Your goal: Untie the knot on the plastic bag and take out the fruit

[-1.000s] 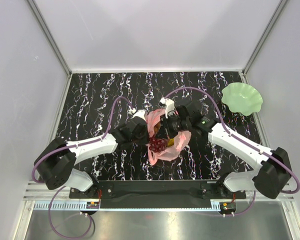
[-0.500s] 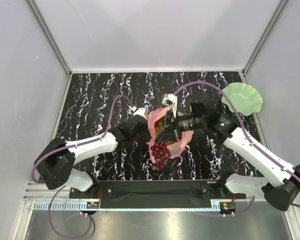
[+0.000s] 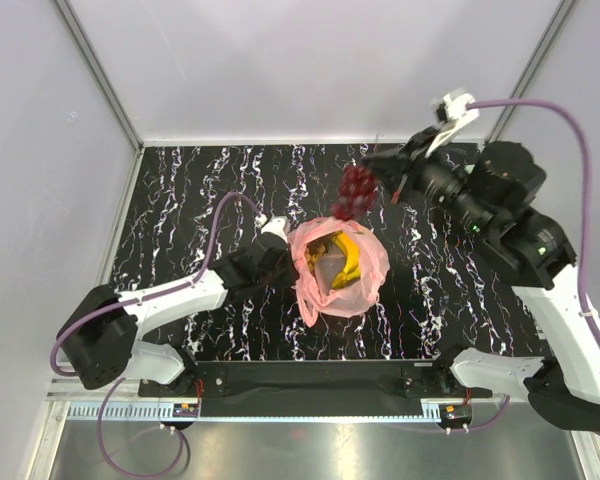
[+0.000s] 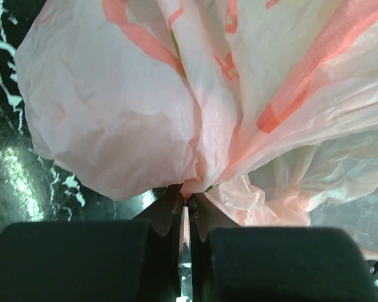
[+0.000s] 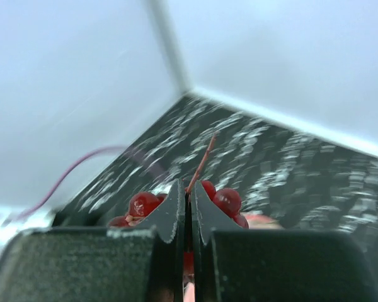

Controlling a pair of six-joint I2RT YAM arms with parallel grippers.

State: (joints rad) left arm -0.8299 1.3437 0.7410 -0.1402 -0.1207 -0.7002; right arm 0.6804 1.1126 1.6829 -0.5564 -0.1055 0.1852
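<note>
The pink plastic bag [image 3: 335,272] lies open in the middle of the table, with yellow bananas [image 3: 346,258] showing inside. My left gripper [image 3: 285,262] is shut on a pinch of the bag's left edge [image 4: 188,189]. The bag [image 4: 195,94] fills the left wrist view. My right gripper [image 3: 372,168] is high above the table's far side, shut on the stem of the dark red grape bunch [image 3: 354,192], which hangs below it. In the right wrist view the grapes [image 5: 227,200] sit behind my fingertips, with the thin stem [image 5: 201,165] sticking up between them.
A wavy green plate lies at the table's far right, mostly behind my right arm [image 3: 500,200]. The black marbled tabletop [image 3: 200,190] is enclosed by white walls [image 3: 310,70]. Purple cables [image 3: 230,215] loop over both arms.
My right gripper has lifted the grape bunch out of the bag and carried it up and a little to the back right. The left gripper kept its hold on the bag's edge.
</note>
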